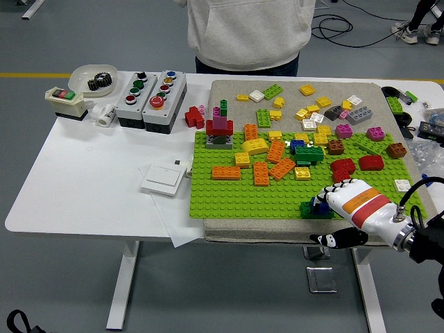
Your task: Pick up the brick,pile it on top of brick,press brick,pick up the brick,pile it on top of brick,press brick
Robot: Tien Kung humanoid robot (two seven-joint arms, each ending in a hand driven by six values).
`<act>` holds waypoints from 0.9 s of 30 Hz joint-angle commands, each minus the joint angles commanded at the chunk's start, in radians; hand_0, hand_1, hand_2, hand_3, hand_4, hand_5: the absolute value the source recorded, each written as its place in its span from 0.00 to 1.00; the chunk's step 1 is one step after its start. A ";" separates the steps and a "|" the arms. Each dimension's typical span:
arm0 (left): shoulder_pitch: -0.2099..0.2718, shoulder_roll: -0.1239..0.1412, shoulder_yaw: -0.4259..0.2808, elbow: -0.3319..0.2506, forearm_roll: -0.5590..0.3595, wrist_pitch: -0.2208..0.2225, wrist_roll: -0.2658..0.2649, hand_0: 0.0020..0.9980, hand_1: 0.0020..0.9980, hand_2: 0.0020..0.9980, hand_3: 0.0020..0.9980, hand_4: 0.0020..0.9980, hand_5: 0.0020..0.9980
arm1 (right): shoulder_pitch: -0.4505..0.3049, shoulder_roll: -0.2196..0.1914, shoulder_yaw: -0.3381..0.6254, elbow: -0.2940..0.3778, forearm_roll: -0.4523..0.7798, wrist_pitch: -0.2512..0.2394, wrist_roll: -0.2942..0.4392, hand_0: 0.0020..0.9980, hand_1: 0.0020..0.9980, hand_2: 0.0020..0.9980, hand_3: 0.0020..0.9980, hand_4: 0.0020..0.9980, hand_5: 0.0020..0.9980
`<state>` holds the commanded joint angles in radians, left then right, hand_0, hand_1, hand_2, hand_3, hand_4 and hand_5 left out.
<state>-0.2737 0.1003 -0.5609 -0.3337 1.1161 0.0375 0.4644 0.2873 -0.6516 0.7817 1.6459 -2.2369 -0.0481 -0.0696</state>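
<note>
My right hand (331,200), white with an orange and red band, rests at the front right of the green baseplate (236,194). Its curled fingers (325,193) lie on top of a small stack: a blue brick (320,205) on a dark green brick (309,209) near the plate's front edge. The hand hides most of the blue brick. Many loose bricks lie further back, among them orange bricks (261,173), a red brick (342,167) and a red and pink stack (220,127). No left hand shows.
A person in a grey hoodie (246,31) stands at the far side. Two button boxes (151,90), a bowl with a gear (94,78) and a white switch plate (164,179) lie on the left. Clutter lines the right edge (430,128).
</note>
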 joint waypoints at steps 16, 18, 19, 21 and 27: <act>-0.005 0.000 0.003 -0.001 -0.003 -0.001 -0.001 0.66 0.70 0.73 0.59 0.67 0.66 | -0.007 0.000 -0.005 -0.002 -0.005 0.006 -0.002 0.60 0.62 0.67 0.57 0.87 0.58; -0.005 0.000 0.003 -0.002 -0.003 -0.001 -0.001 0.66 0.70 0.73 0.59 0.67 0.66 | -0.008 0.000 -0.002 0.000 -0.006 0.005 -0.002 0.60 0.62 0.67 0.57 0.87 0.58; -0.005 0.000 0.003 -0.002 -0.003 -0.001 -0.001 0.66 0.70 0.73 0.59 0.67 0.66 | -0.009 0.000 0.001 0.003 -0.007 0.002 -0.002 0.60 0.62 0.67 0.57 0.87 0.58; -0.004 0.000 0.003 -0.002 -0.003 -0.001 -0.001 0.66 0.70 0.73 0.59 0.67 0.66 | -0.011 0.000 0.007 0.008 -0.008 -0.004 -0.002 0.60 0.62 0.67 0.57 0.87 0.58; -0.003 0.000 0.002 -0.002 0.001 -0.003 0.000 0.66 0.70 0.73 0.59 0.67 0.66 | -0.021 0.001 0.032 0.025 -0.011 -0.032 0.000 0.60 0.62 0.68 0.57 0.87 0.58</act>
<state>-0.2768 0.1000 -0.5593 -0.3357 1.1173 0.0347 0.4644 0.2665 -0.6506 0.8139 1.6711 -2.2481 -0.0800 -0.0699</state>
